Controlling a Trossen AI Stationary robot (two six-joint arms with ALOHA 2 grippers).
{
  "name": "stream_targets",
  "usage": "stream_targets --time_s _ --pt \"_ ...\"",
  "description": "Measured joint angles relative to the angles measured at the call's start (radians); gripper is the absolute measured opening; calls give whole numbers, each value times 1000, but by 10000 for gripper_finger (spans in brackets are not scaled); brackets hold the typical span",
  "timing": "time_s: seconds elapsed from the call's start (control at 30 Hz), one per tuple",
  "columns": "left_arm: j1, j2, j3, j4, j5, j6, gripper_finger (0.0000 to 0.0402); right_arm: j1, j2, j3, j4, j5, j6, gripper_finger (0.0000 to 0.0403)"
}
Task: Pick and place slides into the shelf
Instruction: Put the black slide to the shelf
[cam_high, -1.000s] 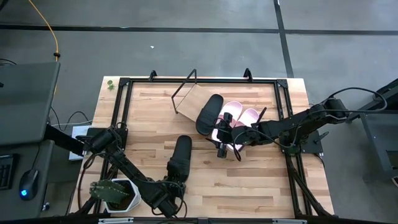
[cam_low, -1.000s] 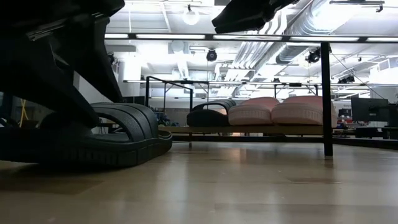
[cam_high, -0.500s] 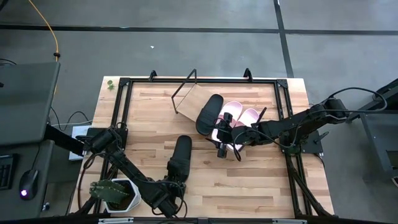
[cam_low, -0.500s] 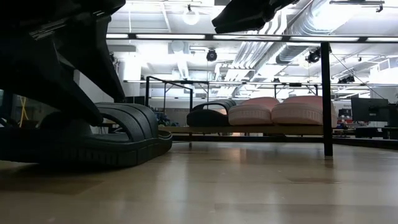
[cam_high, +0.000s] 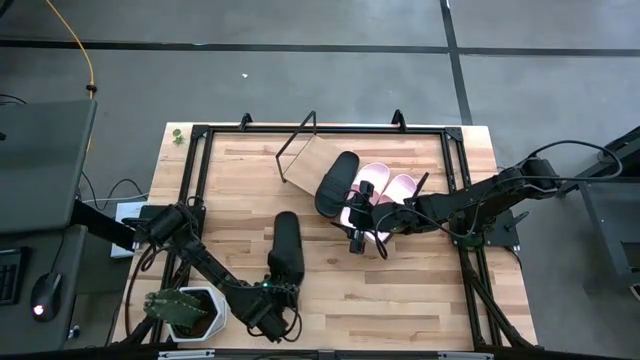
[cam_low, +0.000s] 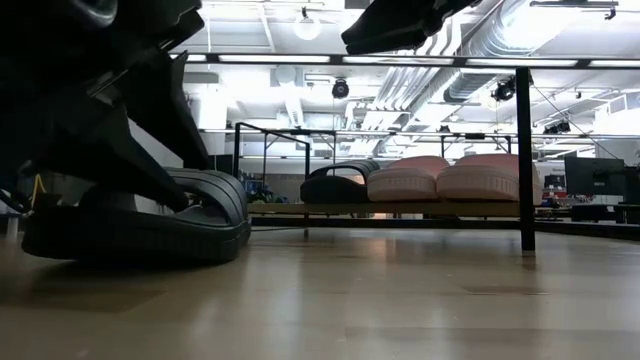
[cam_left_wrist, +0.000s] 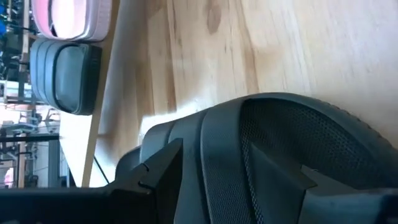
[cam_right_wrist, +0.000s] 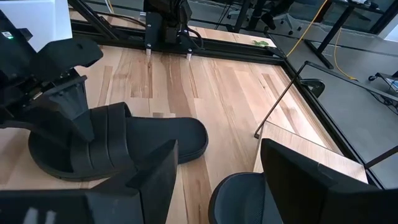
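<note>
the left gripper (cam_high: 275, 297) has its jaws part open around the toe end of the last black slide (cam_high: 286, 247), which lies flat on the desk (cam_high: 420, 290), heel toward the shelf (cam_high: 305, 165), probably so it can be carried there. the other black slide (cam_high: 337, 183) and the pink pair (cam_high: 388, 187) already sit side by side on the shelf board. the right gripper (cam_high: 357, 236) waits just beside them, jaws spread and empty, i think to stay clear.
</note>
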Motion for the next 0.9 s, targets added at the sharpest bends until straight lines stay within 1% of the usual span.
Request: stream_targets --time_s 0.33,0.53,0.9 --pt "0 0 0 -12 -7 -35 166 0 0 0 -1 0 3 222" --pt "10 0 -2 -14 13 -55 165 0 0 0 -4 0 2 222" --pt "37 0 -73 -10 -14 -107 165 0 0 0 -4 0 1 222"
